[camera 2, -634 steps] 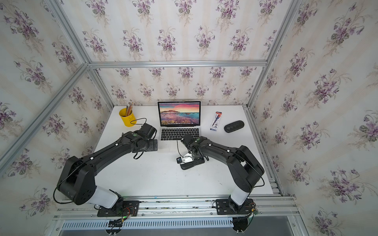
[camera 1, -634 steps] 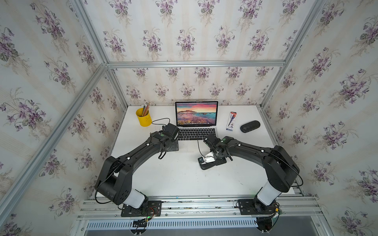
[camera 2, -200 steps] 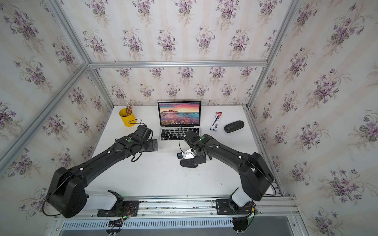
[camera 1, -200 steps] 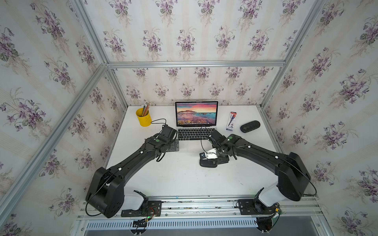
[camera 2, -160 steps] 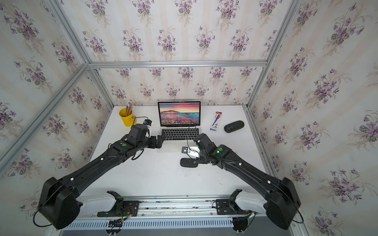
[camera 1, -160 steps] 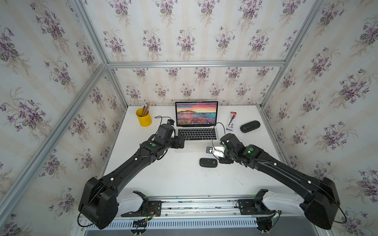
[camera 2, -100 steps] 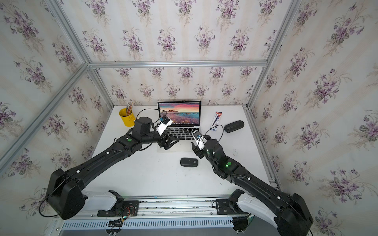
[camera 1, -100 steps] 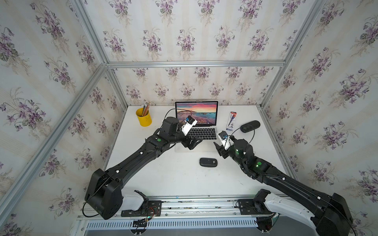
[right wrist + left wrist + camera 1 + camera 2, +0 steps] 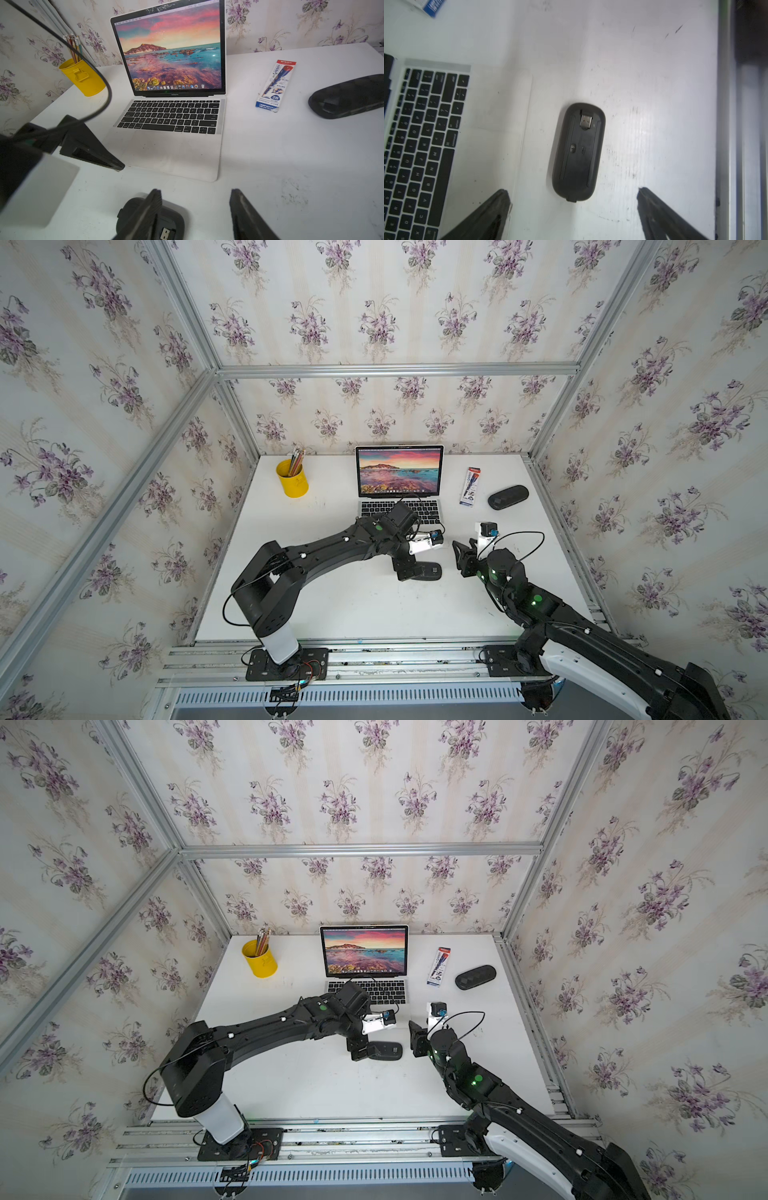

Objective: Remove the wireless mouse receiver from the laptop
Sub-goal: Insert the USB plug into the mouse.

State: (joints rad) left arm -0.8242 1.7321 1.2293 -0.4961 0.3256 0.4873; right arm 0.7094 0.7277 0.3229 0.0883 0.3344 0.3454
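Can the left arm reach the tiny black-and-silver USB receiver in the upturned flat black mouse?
Probably yes: the left gripper hangs open above the mouse, and the receiver lies exposed in its slot, nothing over it.

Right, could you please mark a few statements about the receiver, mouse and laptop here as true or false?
1. The receiver sits in the underside slot of the mouse. True.
2. The mouse lies buttons up. False: its underside faces up.
3. The left gripper is shut on the mouse. False: it is open and holds nothing.
4. The pencil box lies between the laptop and the case. True.
5. The laptop is closed. False: its lid is open, screen lit.
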